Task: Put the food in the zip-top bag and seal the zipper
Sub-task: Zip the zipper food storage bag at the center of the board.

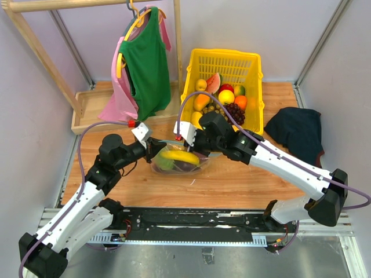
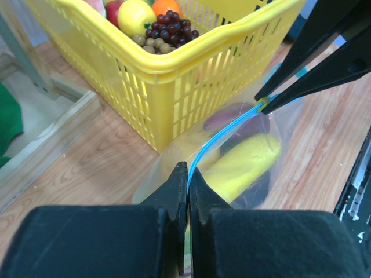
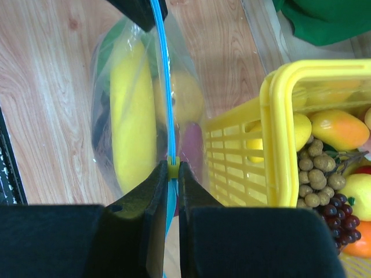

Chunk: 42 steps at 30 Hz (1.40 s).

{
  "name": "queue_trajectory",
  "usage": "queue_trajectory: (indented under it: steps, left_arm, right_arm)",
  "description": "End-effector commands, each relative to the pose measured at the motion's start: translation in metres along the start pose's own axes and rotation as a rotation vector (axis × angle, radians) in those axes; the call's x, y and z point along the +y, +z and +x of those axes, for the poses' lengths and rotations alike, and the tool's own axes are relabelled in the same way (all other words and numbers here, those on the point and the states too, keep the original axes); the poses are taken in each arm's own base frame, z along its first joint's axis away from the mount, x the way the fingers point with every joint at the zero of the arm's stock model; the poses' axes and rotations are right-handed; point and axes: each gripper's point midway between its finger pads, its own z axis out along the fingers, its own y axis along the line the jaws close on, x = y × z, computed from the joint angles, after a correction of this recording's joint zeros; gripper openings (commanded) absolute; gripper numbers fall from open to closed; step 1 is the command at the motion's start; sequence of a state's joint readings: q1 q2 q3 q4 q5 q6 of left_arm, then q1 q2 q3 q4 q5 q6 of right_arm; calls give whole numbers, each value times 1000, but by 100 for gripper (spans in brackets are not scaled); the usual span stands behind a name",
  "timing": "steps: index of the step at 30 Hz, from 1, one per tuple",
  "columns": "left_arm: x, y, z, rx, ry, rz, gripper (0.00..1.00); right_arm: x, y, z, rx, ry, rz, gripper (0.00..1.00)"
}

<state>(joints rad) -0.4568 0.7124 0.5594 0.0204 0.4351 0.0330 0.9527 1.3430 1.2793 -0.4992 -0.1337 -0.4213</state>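
Note:
The zip-top bag [image 1: 177,163] lies on the wooden table in front of the yellow basket. Through the clear plastic I see food: a yellow banana [image 2: 243,165], a dark purple piece [image 2: 229,116] and something green [image 1: 164,164]. The light-blue zipper [image 3: 165,87] runs taut between both grippers. My left gripper [image 2: 188,169] is shut on the strip at the bag's left end. My right gripper [image 3: 173,167] is shut on the small yellow slider of the zipper partway along it, close to the basket wall. The same banana [image 3: 130,116] fills the bag's left half in the right wrist view.
The yellow basket [image 1: 223,61] stands just behind the bag and holds several toy fruits, with grapes [image 1: 233,111] near its front. A wooden rack with a green top [image 1: 148,63] and a pink garment stands at the back left. A dark cloth [image 1: 298,130] lies at the right.

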Motion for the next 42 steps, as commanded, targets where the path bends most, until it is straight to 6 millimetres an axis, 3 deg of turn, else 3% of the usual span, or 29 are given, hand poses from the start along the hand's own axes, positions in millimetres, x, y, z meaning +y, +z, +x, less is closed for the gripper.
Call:
queue_trajectory:
  steps: [1, 22, 42]
  left_arm:
    - [24, -5, -24, -53, 20, -135, 0]
    - [54, -10, -18, -26, -20, -299, 0]
    - [60, -10, -13, -7, -34, -325, 0]
  right_arm:
    - [-8, -17, 39, 136, 49, 59, 1]
    - [-10, -30, 85, 264, 123, 105, 1]
    - [-37, -65, 141, 385, 273, 281, 1]
